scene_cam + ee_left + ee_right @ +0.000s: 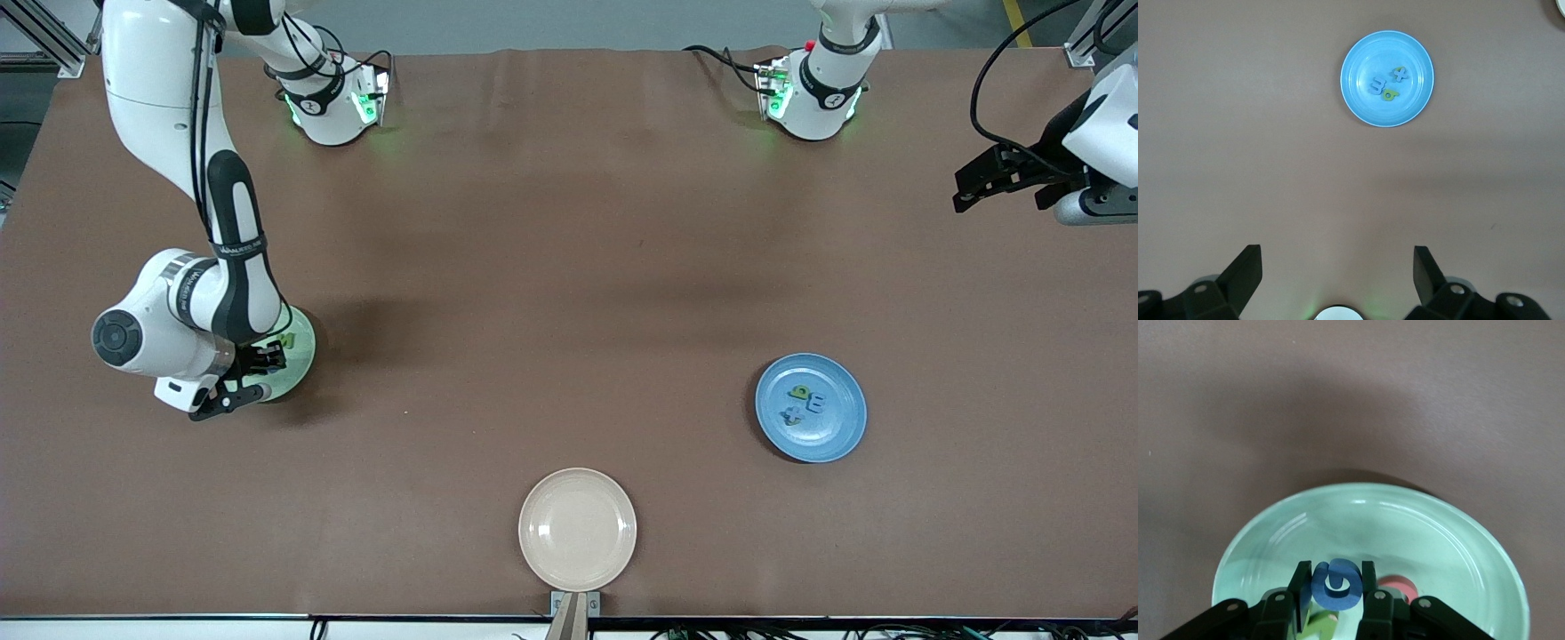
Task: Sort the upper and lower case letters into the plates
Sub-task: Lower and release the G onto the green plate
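Observation:
My right gripper is low over the pale mint green plate at the right arm's end of the table. In the right wrist view it is shut on a blue letter just above the plate. A red letter and a green letter lie in that plate under the fingers. The blue plate holds three letters: a green one, a blue one and another. My left gripper is open and empty and waits high at the left arm's end.
An empty cream plate sits at the table edge nearest the front camera. The left wrist view shows the blue plate with its letters on bare brown table, and the open left gripper.

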Available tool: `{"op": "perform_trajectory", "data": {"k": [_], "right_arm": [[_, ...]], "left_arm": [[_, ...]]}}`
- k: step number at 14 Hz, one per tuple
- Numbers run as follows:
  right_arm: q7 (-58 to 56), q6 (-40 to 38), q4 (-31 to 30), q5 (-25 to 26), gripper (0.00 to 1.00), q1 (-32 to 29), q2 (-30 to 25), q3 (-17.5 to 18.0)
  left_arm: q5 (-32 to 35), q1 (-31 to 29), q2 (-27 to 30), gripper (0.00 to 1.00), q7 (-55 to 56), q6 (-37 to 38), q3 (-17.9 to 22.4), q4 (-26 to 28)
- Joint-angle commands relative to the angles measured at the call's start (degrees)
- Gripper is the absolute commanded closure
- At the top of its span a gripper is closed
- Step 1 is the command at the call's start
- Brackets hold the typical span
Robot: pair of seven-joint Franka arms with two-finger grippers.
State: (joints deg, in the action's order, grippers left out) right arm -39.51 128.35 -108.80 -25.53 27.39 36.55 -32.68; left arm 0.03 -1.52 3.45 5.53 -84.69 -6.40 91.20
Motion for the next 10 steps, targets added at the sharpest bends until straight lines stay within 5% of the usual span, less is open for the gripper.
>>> {"op": "perform_trajectory", "data": {"k": [1,2,3,5,10], "right_arm": [[-1.4,0.6,0.8,-2.8,0.86,-0.8,1.0,1.0],[-1.4,0.3,0.8,-2.8,0.82,-0.7,0.9,1.0],[-1.3,0.2,0.7,-2.8,0.61,-0.6,0.8,0.9],[-1.0,-0.3,0.5,-2.8,0.05,-0.5,0.4,0.9],[6.7,-10.8,0.7,-1.5,0.02,1.1,-6.2,-1.0]], "left_arm": [[0.0,-0.2,0.4,0.0,-1.2,-0.4,-0.1,-0.1],[0.0,-0.2,0.4,0.0,-1.2,-0.4,-0.1,0.0],[0.0,-0.2,0.4,0.0,-1.2,-0.4,-0.1,-0.1],[0.0,-0.2,0.4,0.0,-1.2,-0.4,0.0,0.0],[0.1,-0.2,0.3,0.0,-1.2,-0.4,-0.1,0.0]]}}
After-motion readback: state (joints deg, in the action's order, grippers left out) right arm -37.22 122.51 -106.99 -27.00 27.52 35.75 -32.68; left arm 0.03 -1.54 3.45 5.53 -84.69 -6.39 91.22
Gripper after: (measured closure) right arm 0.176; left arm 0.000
